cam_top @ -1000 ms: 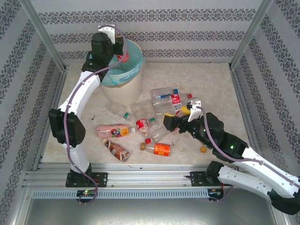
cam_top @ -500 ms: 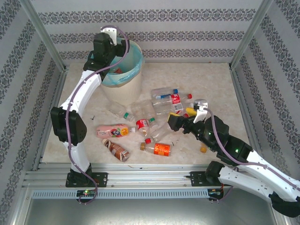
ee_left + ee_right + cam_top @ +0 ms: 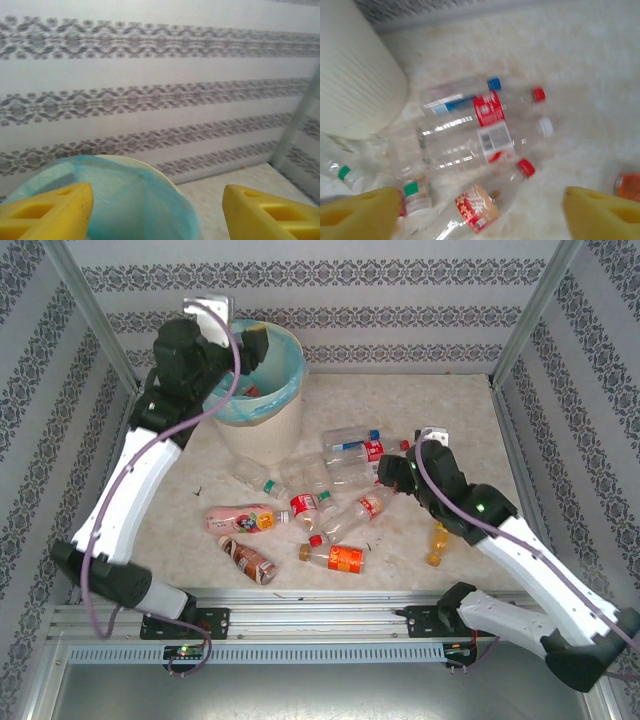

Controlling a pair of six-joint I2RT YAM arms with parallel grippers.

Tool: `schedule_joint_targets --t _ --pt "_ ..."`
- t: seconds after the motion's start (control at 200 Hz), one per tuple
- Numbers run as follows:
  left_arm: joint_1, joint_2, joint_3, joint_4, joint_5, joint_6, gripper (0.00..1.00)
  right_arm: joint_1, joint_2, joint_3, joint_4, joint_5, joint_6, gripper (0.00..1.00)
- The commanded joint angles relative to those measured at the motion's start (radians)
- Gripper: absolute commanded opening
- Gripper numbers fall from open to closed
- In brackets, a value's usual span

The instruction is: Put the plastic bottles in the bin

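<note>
Scattered clear plastic bottles [image 3: 338, 473] crowded the middle of the beige tabletop [image 3: 465, 415], just beside the tall round cream plastic bin [image 3: 262, 435]. Bare surface lay open at the far right.

We see walls [image 3: 400, 300] in white with grey damask bands, and a tabletop [image 3: 470, 430] of mottled cream. The bin [image 3: 262, 435] is ribbed cream with a light turquoise liner [image 3: 290, 380]. The plastic bottles [image 3: 330, 472] are mostly clear. We pick out a pink one [image 3: 240, 519] toward the left edge, and a brown one [image 3: 250, 560] and an orange-labelled one [image 3: 335, 558] near the front edge. Caps come in blue [image 3: 494, 83], red [image 3: 538, 94], green [image 3: 410, 189] and white [image 3: 546, 127]. The left arm [image 3: 130, 490] and right arm [image 3: 520, 550] are white with black joints, and their fingers [image 3: 45, 212] are yellow.
</note>
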Motion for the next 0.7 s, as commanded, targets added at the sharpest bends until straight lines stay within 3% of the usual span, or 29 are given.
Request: schedule_joint_targets --t 0.0,0.285,0.41,0.694 --pt "-0.101 -0.101 -0.126 -0.046 -0.008 0.077 0.67 -0.075 0.062 -0.021 0.009 -0.182 0.025 0.78" --pt "-0.301 -0.349 -0.481 -0.098 0.098 0.151 0.67 -0.204 0.242 -0.080 0.185 -0.264 0.033 0.72" --pt "-0.321 -0.440 -0.629 -0.109 0.108 0.140 0.67 -0.282 0.295 -0.146 0.341 -0.294 0.069 0.59" --pt "-0.321 -0.596 -0.816 -0.101 0.045 0.098 0.69 -0.386 0.474 -0.126 0.438 -0.402 0.158 0.60"
